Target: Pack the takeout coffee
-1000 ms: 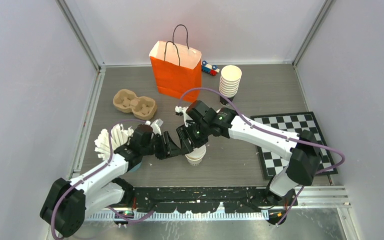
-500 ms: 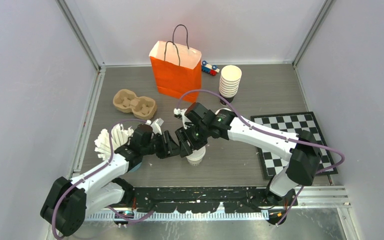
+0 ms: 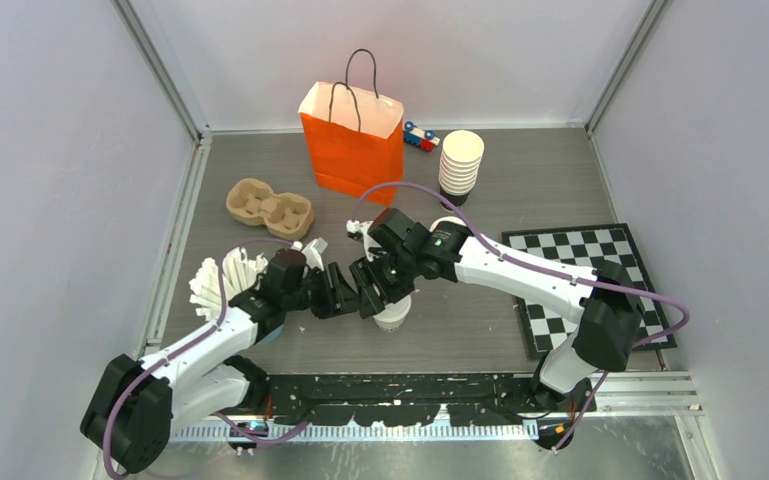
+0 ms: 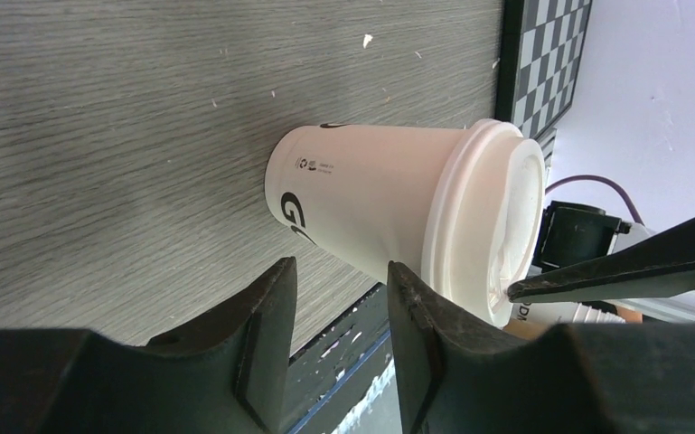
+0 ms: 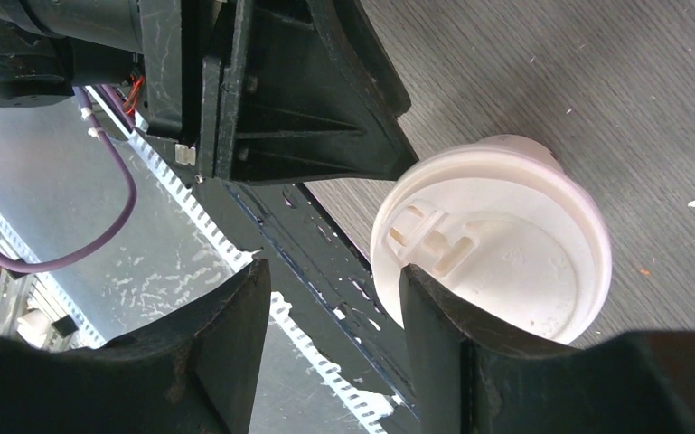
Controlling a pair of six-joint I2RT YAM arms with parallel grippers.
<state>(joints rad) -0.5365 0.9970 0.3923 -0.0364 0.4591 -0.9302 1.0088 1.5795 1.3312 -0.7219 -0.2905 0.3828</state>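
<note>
Top external view gives us the tally: the small white paper cup with a round white plastic lid (image 3: pixel 392 314) stands upright on the grey wood-grain table (image 3: pixel 520 190) near its front edge. It is well apart from the tall orange paper bag (image 3: pixel 352 150) and the brown cardboard two-cup carrier (image 3: pixel 270 208), whose wells look empty. We judge the lid fitted and the packing not yet begun. The left gripper (image 4: pixel 342 269) has its fingers spread around nothing, with the cup just beyond them. The right gripper (image 5: pixel 334 271) is spread too, one tip at the lid and not pinching.

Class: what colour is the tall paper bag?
The bag is orange, seen best in the top external view.
</note>
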